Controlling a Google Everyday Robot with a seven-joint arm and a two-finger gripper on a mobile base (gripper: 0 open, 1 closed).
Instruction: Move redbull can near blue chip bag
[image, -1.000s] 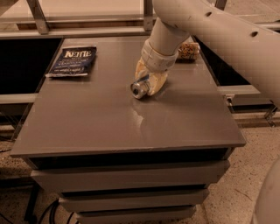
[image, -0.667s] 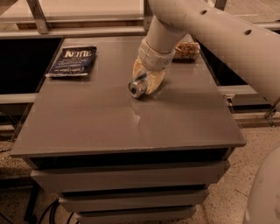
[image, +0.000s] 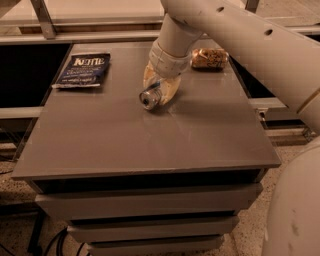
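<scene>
The redbull can (image: 149, 98) lies tilted with its round silver top facing me, held between the pale fingers of my gripper (image: 159, 91) just above the middle of the grey table top. The gripper is shut on the can. The blue chip bag (image: 83, 70) with white "KETTLE" lettering lies flat at the far left of the table, well to the left of the can. My white arm (image: 240, 35) reaches in from the upper right and hides the back of the can.
A tan and brown wrinkly snack packet (image: 209, 58) lies at the far right of the table, behind the arm. The grey table (image: 150, 145) has drawers below its front edge. A pale counter (image: 90, 10) runs behind it.
My gripper has moved a little to the left with the can in it, toward the chip bag. The bag and the snack packet have not moved.
</scene>
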